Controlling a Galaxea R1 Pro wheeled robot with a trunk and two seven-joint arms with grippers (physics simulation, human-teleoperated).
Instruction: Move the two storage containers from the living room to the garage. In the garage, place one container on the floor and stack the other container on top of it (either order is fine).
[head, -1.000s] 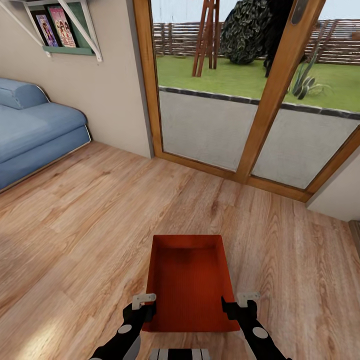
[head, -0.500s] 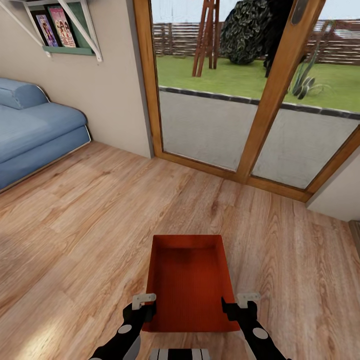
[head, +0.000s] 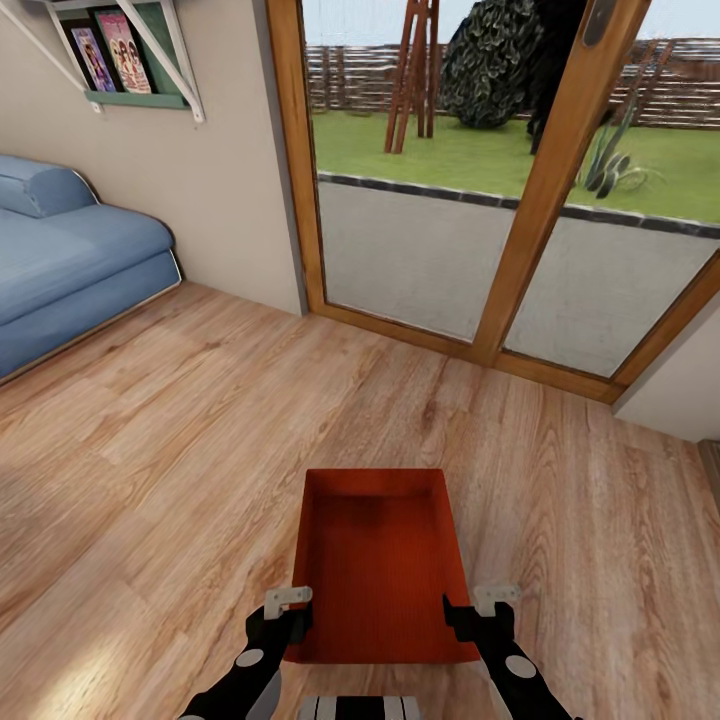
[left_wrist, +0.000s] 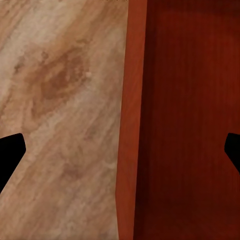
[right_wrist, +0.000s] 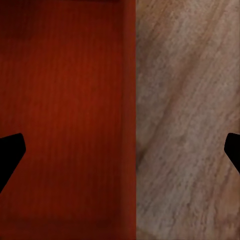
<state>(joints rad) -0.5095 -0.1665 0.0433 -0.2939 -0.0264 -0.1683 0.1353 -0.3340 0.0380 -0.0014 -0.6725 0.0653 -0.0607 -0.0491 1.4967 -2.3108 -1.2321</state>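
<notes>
One orange-red open-topped storage container (head: 378, 565) sits on the light wood plank floor (head: 180, 440) of the living room, right in front of me. My left gripper (head: 290, 612) stands open astride its left wall (left_wrist: 131, 120), dark fingertips far apart on either side. My right gripper (head: 470, 612) is open the same way over the right wall (right_wrist: 129, 120). The container's inside is bare. The second container and the garage are out of view.
A blue sofa (head: 70, 270) stands at the left against the beige wall. Wood-framed glass doors (head: 545, 190) close off the room ahead, with a lawn behind them. A green shelf of books (head: 120, 55) hangs high at the left. A wall corner (head: 680, 380) juts in at the right.
</notes>
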